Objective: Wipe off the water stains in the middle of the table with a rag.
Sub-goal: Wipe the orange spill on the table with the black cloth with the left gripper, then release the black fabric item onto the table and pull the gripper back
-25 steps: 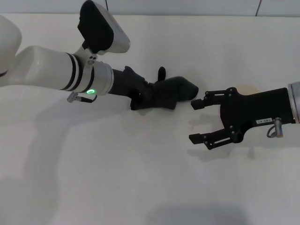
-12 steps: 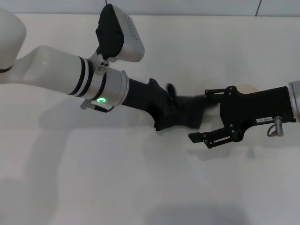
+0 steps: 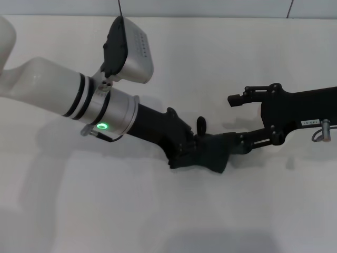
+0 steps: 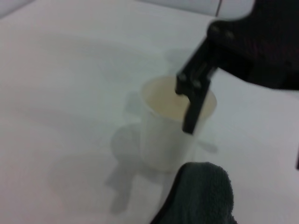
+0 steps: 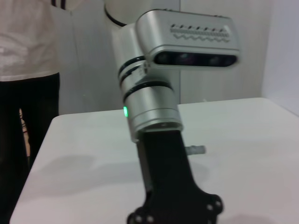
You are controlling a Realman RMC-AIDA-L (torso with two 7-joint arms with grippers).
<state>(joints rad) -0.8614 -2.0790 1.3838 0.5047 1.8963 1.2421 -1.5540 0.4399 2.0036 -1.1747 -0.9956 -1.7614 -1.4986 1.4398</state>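
We hold the rag [image 3: 213, 154] above mid-bench [image 3: 158, 221] with our left pincer [image 3: 197, 153] clamped on it — stain hidden beneath; right pincer [image 3: 239, 118] spread wide, one finger above the rag.

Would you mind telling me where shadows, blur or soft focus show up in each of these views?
Head view: sharp, with soft grey arm shadows on the table. Left wrist view: soft all over; the rag and right gripper are blurred, and the cup throws faint overlapping shadows. Right wrist view: the left arm is slightly soft, with a dim shadow behind it.
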